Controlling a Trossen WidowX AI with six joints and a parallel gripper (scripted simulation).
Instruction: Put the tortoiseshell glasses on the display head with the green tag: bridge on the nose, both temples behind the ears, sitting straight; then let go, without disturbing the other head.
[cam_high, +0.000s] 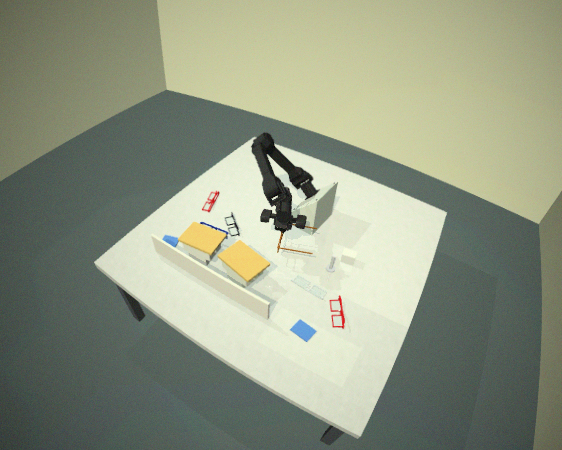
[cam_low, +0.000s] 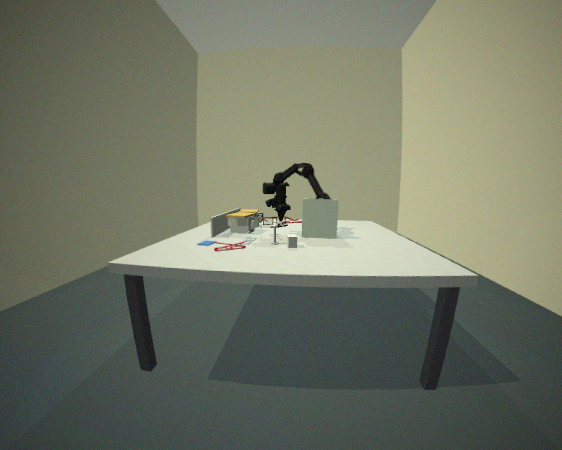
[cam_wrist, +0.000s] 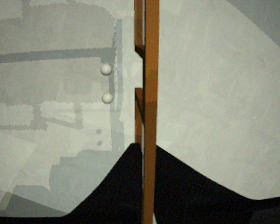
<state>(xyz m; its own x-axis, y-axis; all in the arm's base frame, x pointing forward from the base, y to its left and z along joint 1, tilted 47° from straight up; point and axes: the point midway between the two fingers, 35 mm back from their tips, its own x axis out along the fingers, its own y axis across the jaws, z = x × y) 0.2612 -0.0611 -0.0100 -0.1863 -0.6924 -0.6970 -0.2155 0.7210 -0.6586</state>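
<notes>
The tortoiseshell glasses are orange-brown. My gripper is shut on their front frame. It holds them above the table, with both temples pointing right in the top view. The wrist view shows the front edge-on, running up the picture, with two pale balls left of it. Two grey blocks under yellow-orange tops stand left of and below the gripper in the top view. I cannot make out a face, ears or the green tag on either.
A long low wall runs beside the yellow tops. A tall grey panel stands close beside the arm. A small post, a white cube, red glasses and a blue pad are also there.
</notes>
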